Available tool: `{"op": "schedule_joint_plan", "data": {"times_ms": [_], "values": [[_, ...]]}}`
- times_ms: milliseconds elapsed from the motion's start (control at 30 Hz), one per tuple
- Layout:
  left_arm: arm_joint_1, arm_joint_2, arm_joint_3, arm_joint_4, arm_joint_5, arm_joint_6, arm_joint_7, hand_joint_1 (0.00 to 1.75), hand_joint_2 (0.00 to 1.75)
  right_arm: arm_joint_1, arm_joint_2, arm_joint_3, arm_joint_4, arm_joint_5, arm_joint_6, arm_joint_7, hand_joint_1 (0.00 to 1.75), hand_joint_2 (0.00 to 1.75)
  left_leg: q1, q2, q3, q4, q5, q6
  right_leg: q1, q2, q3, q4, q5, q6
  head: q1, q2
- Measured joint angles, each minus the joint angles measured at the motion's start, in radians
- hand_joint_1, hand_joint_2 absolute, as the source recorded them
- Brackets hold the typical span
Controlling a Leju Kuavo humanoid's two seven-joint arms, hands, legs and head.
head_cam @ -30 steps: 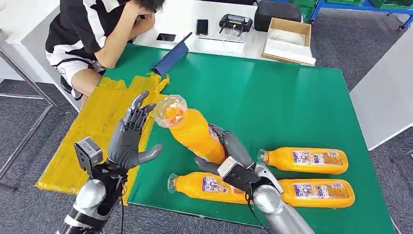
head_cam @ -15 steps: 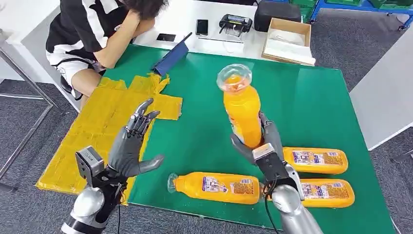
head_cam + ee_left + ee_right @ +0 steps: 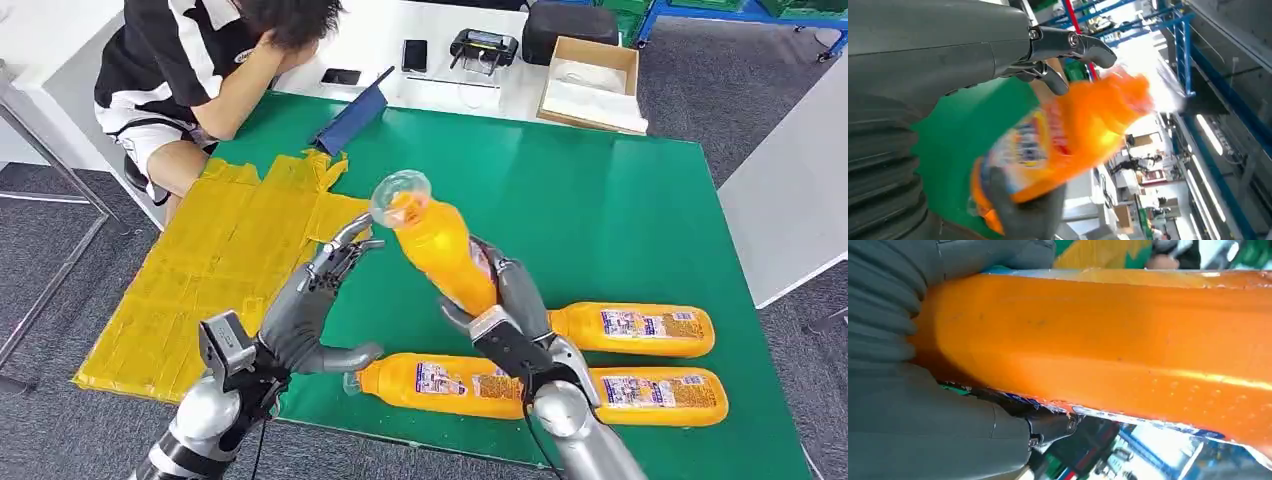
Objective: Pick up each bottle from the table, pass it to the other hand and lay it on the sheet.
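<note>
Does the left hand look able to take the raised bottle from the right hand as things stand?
Probably yes: the left hand is open beside the raised bottle held by the right hand, with nothing between them.

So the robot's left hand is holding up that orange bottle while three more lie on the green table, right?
Not quite: the head view shows the right robot hand gripping the raised orange bottle. The left robot hand is open beside it. Three more do lie on the green table.
</note>
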Motion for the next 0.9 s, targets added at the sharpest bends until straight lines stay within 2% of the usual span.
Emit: {"op": "schedule_joint_plan", "data": {"times_ms": [600,833,867,900], "values": [[-0.096,-0.016,-0.036,0.087,-0.019,0.06,0.019,0.0,1.75,-0.024,0.013,0.137,0.038,0.114,-0.026,-0.011,1.75,1.75,0.0,0.0,0.0,0.0,0.0,0.0,0.0,0.0,0.0,0.0,0.0,0.0,0.0,0.0],[-0.119,-0.024,-0.035,0.124,-0.023,0.079,0.02,0.0,1.75,-0.025,0.004,0.156,0.038,0.101,-0.037,-0.001,1.75,1.75,0.0,0.0,0.0,0.0,0.0,0.0,0.0,0.0,0.0,0.0,0.0,0.0,0.001,0.0],[-0.121,-0.024,-0.036,0.126,-0.023,0.081,0.018,1.1,1.75,-0.026,0.003,0.156,0.038,0.098,-0.038,-0.001,1.75,1.75,0.0,0.0,0.0,0.0,0.0,0.0,0.0,0.0,0.0,0.0,0.0,0.0,0.0,0.0],[-0.122,-0.024,-0.036,0.128,-0.024,0.081,0.016,1.75,1.75,-0.027,0.002,0.156,0.037,0.096,-0.038,-0.002,1.75,1.75,0.0,0.0,0.0,0.0,0.0,0.0,0.0,0.0,0.0,0.0,0.0,0.0,0.0,0.0]]}}
